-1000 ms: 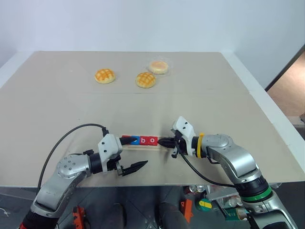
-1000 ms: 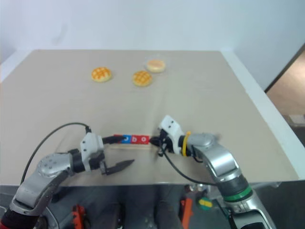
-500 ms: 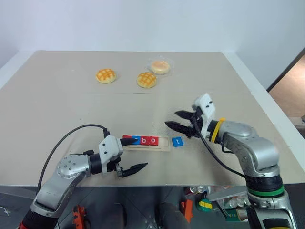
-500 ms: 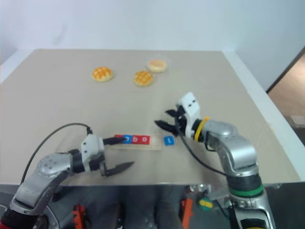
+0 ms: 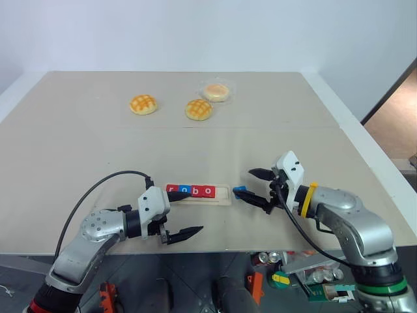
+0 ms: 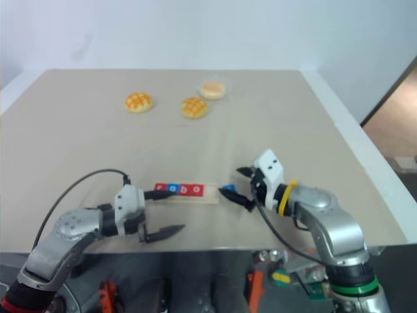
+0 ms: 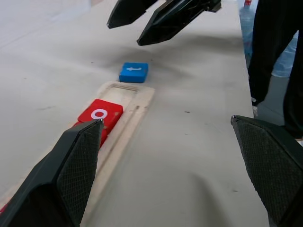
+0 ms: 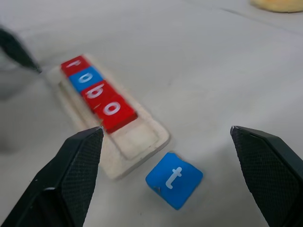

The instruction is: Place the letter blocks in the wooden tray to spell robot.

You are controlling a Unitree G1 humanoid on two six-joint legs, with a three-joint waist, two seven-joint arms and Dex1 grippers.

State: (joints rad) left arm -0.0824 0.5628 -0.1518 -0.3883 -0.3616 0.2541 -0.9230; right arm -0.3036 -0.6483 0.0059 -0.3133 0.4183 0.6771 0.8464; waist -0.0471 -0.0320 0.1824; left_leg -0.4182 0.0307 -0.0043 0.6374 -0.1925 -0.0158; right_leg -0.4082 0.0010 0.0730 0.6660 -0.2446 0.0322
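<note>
1. With four letter blocks [image 5: 189, 191] seated in the wooden tray [image 5: 223, 197], the left eye view shows the word one tile short: the slot's right end is bare, and the blue t block [image 5: 240, 191] lies on the table [image 5: 273, 137] just right of the tray. The right gripper [image 5: 256, 187] hangs over that tile with its fingers spread and nothing between them. The left gripper [image 5: 184, 213] sits at the tray's left end, fingers also spread and holding nothing. Three buns [image 5: 199, 109] lie at the far side, two of them close together.

2. In the right eye view, the layout matches: t block [image 6: 227, 190] between the tray end and the right gripper.

3. In the left wrist view, the red o block [image 7: 100, 114] is the last tile seated; the empty recess lies between it and the t block [image 7: 134, 72], which rests flat just off the tray's end. The right gripper's two black fingers [image 7: 175, 21] hang apart beyond it.

4. In the right wrist view, r, o, b, o read along the slot. The t block [image 8: 174, 179] lies skewed to the tray's line, near but not touching the rim.

5. Step in hand, as judged: placing the final letter. The next move calls for a fresh pinch on the tile, squaring it to the slot, and setting it into the open recess beside the o.
</note>
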